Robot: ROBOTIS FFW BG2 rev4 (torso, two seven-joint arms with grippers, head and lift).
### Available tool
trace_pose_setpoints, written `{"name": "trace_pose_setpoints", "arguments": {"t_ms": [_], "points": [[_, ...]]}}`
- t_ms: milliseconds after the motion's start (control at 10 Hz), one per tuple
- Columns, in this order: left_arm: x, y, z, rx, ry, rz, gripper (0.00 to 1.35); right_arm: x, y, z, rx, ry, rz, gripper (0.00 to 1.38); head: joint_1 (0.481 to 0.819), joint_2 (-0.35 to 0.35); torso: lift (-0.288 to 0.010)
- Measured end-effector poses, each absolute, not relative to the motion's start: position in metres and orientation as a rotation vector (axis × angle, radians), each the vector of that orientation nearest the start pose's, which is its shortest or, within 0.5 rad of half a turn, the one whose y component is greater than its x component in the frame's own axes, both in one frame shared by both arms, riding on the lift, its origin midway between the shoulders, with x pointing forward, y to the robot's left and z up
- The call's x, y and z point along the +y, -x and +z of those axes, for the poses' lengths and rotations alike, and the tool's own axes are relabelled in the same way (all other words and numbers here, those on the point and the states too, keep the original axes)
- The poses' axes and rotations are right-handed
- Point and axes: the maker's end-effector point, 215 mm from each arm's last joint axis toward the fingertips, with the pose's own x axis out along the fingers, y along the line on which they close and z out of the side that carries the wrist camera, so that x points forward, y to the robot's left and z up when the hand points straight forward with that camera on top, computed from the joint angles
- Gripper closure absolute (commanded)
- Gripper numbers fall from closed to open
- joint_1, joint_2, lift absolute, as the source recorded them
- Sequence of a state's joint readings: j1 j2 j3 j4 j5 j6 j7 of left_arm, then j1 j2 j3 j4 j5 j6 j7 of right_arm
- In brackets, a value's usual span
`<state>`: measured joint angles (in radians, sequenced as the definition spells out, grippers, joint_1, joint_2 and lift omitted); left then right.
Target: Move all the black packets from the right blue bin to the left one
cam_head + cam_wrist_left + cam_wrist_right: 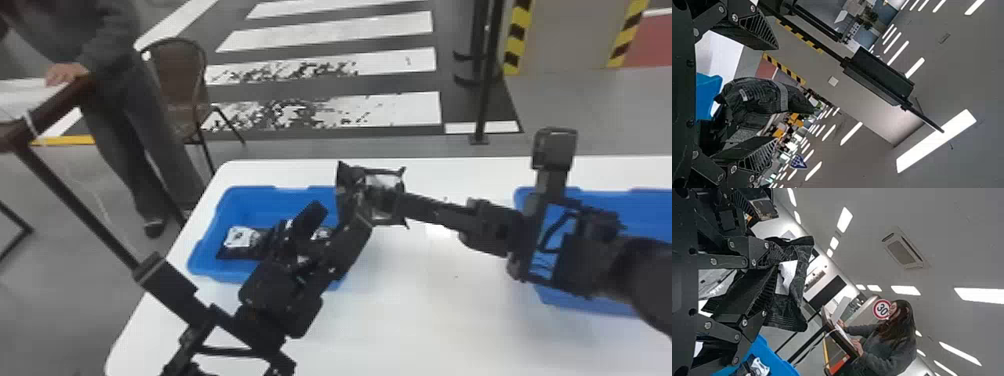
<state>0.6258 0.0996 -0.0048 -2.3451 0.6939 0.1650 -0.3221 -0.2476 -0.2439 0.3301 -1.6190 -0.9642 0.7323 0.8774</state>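
Packet, black, white-marked (793,317): one, pinched in right gripper (387,199), its fingers drawn nearly together on it, above white table (415,300), beside the raised end of the left arm. Left gripper (356,204): fingers wide apart, black packaging between them, contact unclear. Left blue bin (245,200): black packets (242,239) inside, partly behind the left arm. Right blue bin (650,210): partly behind the right arm, contents not discernible.
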Motion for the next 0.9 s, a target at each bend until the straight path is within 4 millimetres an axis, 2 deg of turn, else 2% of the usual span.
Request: {"name": "trace_pose_setpoints", "arguments": {"t_ms": [200, 300, 400, 600, 900], "points": [[0.136, -0.393, -0.231, -0.045, 0.613, -0.480, 0.28, 0.070, -0.423, -0.255, 0.410, -0.802, 1.487, 1.11, 0.695, 0.277, -0.140], [0.135, -0.393, -0.236, -0.028, 0.607, -0.481, 0.74, 0.074, -0.419, -0.257, 0.421, -0.809, 1.497, 1.11, 0.695, 0.285, -0.140], [0.134, -0.393, -0.242, -0.009, 0.578, -0.479, 1.25, 0.075, -0.418, -0.257, 0.424, -0.810, 1.500, 1.11, 0.695, 0.286, -0.140], [0.134, -0.392, -0.243, 0.025, 0.492, -0.467, 1.21, 0.075, -0.418, -0.256, 0.423, -0.811, 1.502, 1.11, 0.695, 0.286, -0.140], [0.135, -0.390, -0.236, 0.011, 0.496, -0.464, 1.21, 0.074, -0.419, -0.256, 0.423, -0.822, 1.500, 1.11, 0.695, 0.287, -0.140]]}}
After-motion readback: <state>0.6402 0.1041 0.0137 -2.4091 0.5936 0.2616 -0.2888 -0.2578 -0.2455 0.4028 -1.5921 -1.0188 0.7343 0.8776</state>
